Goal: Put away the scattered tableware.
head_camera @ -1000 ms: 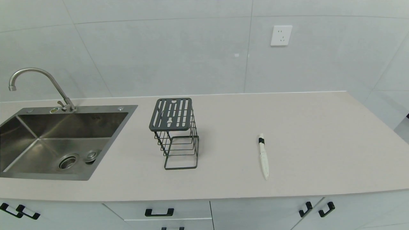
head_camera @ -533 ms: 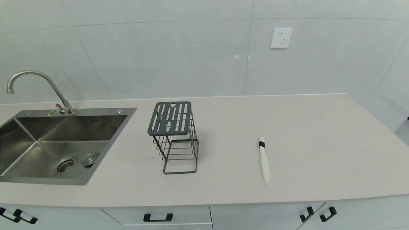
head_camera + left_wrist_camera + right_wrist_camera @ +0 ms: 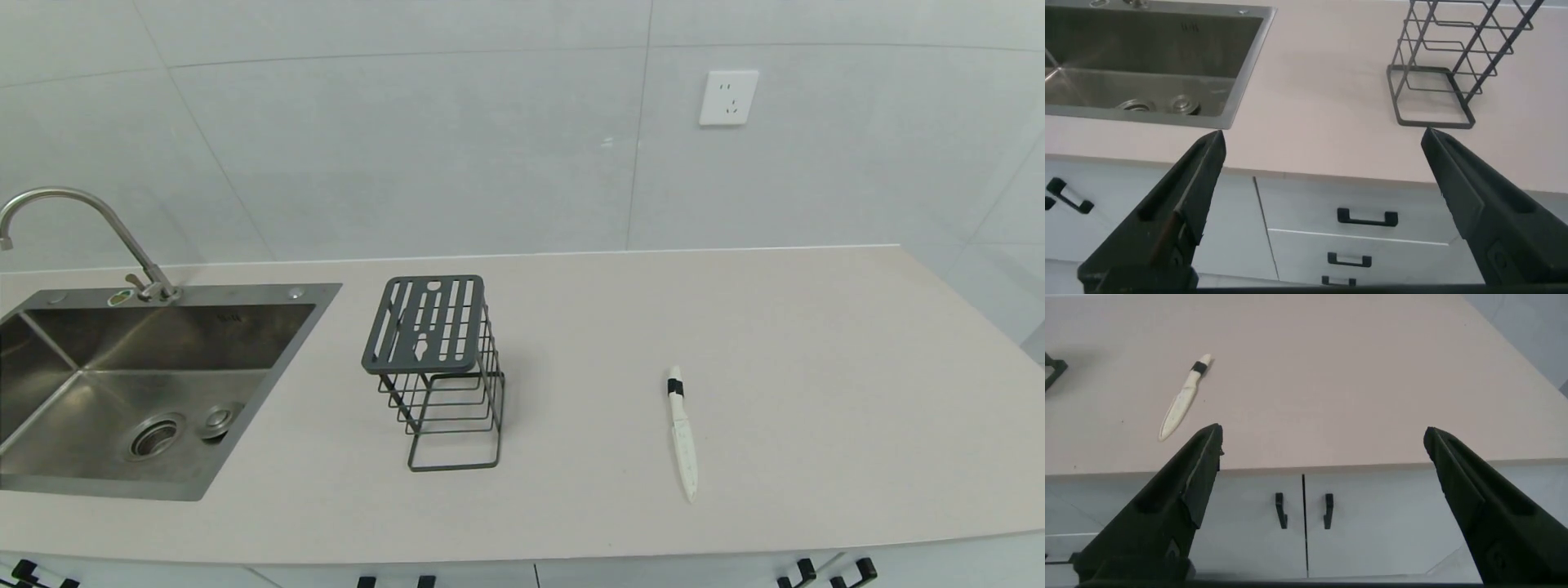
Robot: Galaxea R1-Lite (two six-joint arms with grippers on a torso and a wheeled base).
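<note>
A white knife with a black band point(image 3: 681, 430) lies flat on the beige counter point(image 3: 775, 343), right of centre, tip toward the front edge. The same knife point(image 3: 1184, 398) lies beyond my right gripper point(image 3: 1323, 469), which hangs open in front of the counter edge with nothing between its fingers. A dark wire rack with a slotted top point(image 3: 435, 367) stands upright in the middle of the counter. The rack's base point(image 3: 1436, 82) lies ahead of my left gripper point(image 3: 1323, 175), which is open and empty, held before the cabinet fronts.
A steel sink point(image 3: 122, 384) with a curved tap point(image 3: 82, 229) is set into the counter at the left. White drawers with black handles point(image 3: 1368, 217) sit under the counter. A wall socket point(image 3: 728, 97) is on the tiled wall. The counter's right end point(image 3: 963, 310) drops off.
The head camera has moved, so the whole scene sits lower and slightly shifted in the picture. The knife and rack have not moved on the counter.
</note>
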